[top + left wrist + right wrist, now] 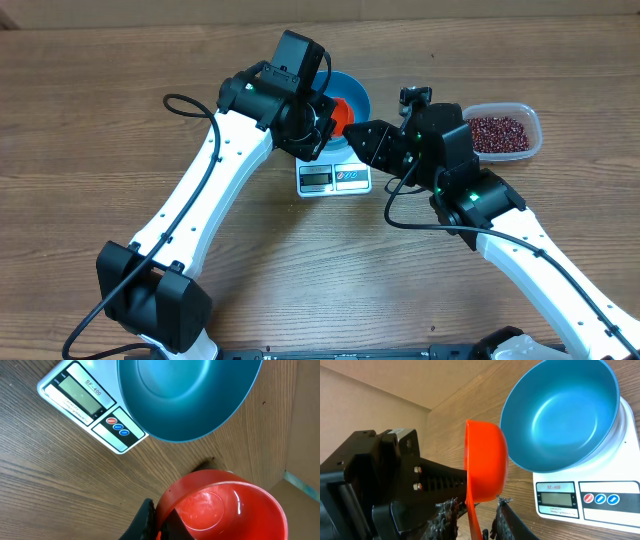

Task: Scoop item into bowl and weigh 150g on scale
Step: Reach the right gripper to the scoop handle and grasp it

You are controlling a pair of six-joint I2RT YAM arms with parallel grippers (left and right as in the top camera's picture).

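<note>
Left jaws clenched on the orange plastic scoop [487,460] above the round blue plastic bowl [560,415] atop the flat white scale [585,500], right jaws straddling its handle, grip unclear, dark red-brown beans [497,133] in the clear plastic tub [537,130].

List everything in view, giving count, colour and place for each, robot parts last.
beans: many, dark red-brown, in the tub
tub: one, clear, right of the scale
bowl: one, blue, empty, on the scale
scale: one, white, mid-table
scoop: one, orange-red, empty, above the bowl
table: one, brown wood, beneath everything
left gripper: one, black, shut on the scoop
right gripper: one, black, open, either side of the scoop's handle
</note>
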